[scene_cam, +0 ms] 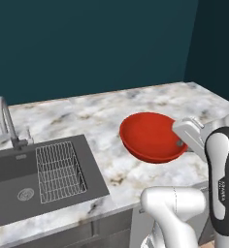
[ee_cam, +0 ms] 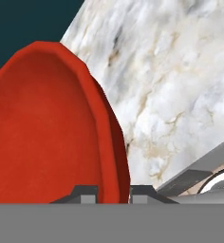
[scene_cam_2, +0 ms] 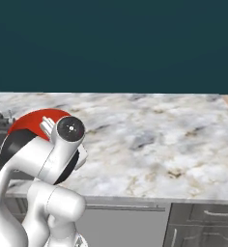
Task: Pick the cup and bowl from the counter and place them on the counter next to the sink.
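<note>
The glossy red bowl [scene_cam: 153, 137] is on or just over the marble counter [scene_cam: 111, 109], a little to the right of the dark sink [scene_cam: 14, 167]. My gripper [scene_cam: 181, 143] is shut on the bowl's right rim. In the hand view the bowl [ee_cam: 42, 128] stands on edge, its rim pinched between the two fingertips [ee_cam: 88, 193] of the gripper [ee_cam: 114, 194]. From the right base view only the bowl's [scene_cam_2: 31, 121] top shows behind my arm. The green cup is out of view.
A wire rack [scene_cam: 58, 169] lies in the sink's right part, with a round drain [scene_cam: 25, 194] and a curved silver faucet [scene_cam: 5, 121] behind. Marble counter [scene_cam_2: 159, 135] stretches wide to the right, over grey drawers [scene_cam_2: 205, 217].
</note>
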